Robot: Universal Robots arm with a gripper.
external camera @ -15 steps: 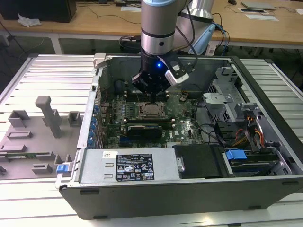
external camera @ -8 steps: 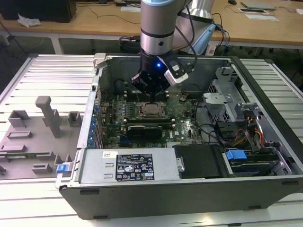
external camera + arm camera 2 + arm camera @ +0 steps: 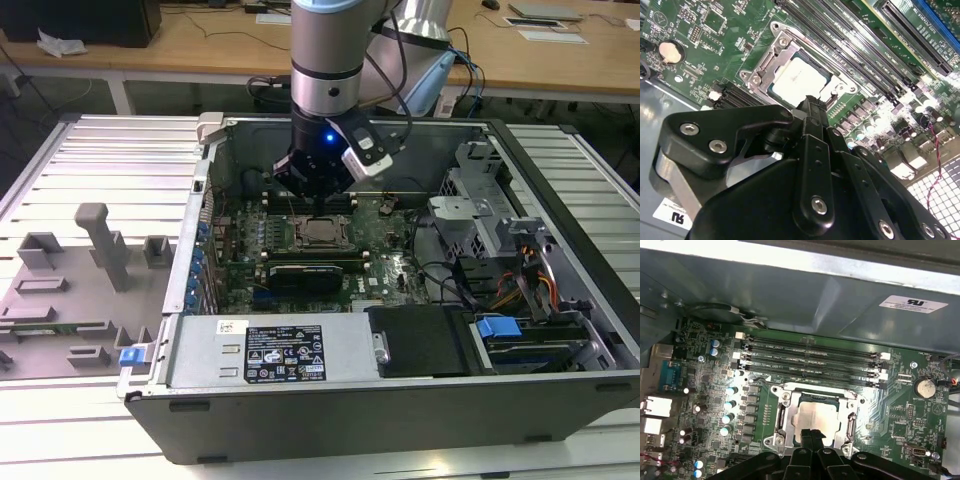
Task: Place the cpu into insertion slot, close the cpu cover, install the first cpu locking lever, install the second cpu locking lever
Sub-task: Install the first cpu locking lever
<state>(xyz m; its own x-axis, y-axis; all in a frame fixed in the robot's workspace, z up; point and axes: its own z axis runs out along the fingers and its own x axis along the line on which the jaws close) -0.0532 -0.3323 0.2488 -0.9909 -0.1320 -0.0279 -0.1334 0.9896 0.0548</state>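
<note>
Dull silver metal marks the cpu [image 3: 816, 421], which lies flat inside the insertion slot [image 3: 812, 392] on the green board [image 3: 900, 405] of the opened computer case [image 3: 400, 400]. The cpu cover [image 3: 846, 409] appears to be folded down on the slot, its window framing the chip's top. Whether either locking lever is hooked down cannot be told.

The gripper [image 3: 812, 433] hangs directly over the slot, with its tip between the memory slots [image 3: 810, 357] on either side. The jaws look clenched together with nothing between them. Whether the tip touches the cover or floats just above it is unclear.

The chip is probably light, thin and stiff, with a smooth top that would slide under a careless push. The slot's pin field beneath it is likely the fragile part, so sideways force should be avoided. If the chip had to be held, its outer edges would be the place, never its underside. The cover looks like thin springy sheet metal, best pressed on the frame strip beside the window and not on the chip's lid.
</note>
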